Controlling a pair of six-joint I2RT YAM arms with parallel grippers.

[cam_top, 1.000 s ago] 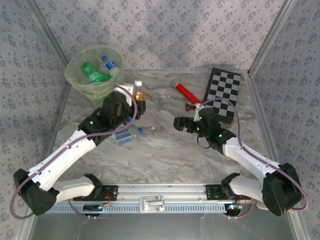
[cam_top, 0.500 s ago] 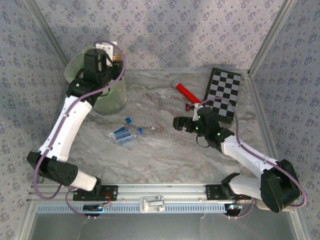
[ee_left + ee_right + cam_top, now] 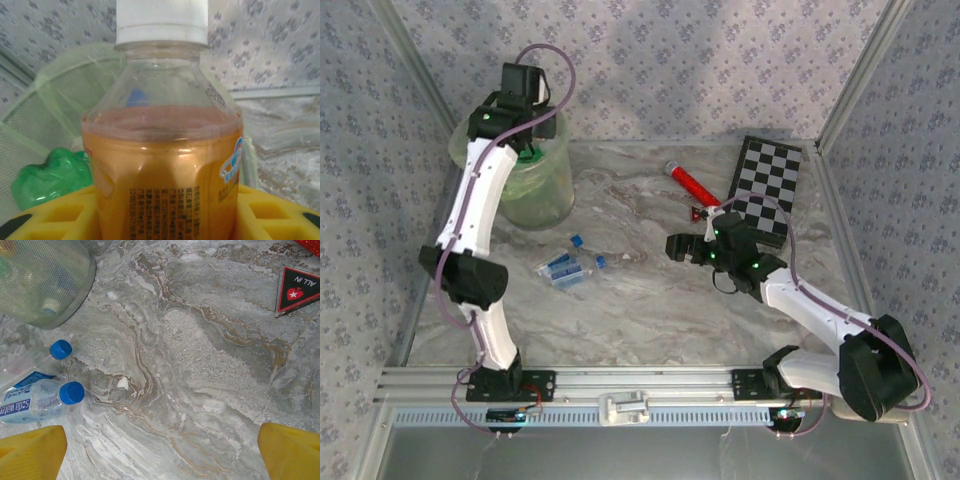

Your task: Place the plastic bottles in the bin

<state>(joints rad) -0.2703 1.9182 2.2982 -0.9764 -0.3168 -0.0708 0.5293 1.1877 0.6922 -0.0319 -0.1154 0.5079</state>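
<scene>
The left gripper (image 3: 525,135) hangs over the bin (image 3: 548,192), a pale-green translucent bucket at the far left corner of the marbled tabletop (image 3: 650,305). Its yellow fingers (image 3: 55,220) are clamped on the sides of an orange-drink bottle (image 3: 162,165). The bottle's long axis runs roughly upright, with the white cap at the top and the lower body between the fingers. Orange liquid fills it to the shoulder. Behind it curves the bin's rim, and a crumpled green bottle (image 3: 50,177) lies inside the bin.

Two clear bottles lie on their sides left of the tabletop's centre, just beside each other and in front of the bin. The blue-labelled bottle (image 3: 30,402) and the bottle behind it (image 3: 25,367) lie almost parallel, with their blue caps pointing toward the table's right edge and their bases toward the left edge.

The right gripper (image 3: 677,248) hovers over the middle of the tabletop with its jaws spread wide and nothing between them, well apart from the two bottles. A red cylinder (image 3: 687,183) and a checkerboard (image 3: 767,180) lie near the far right corner.
</scene>
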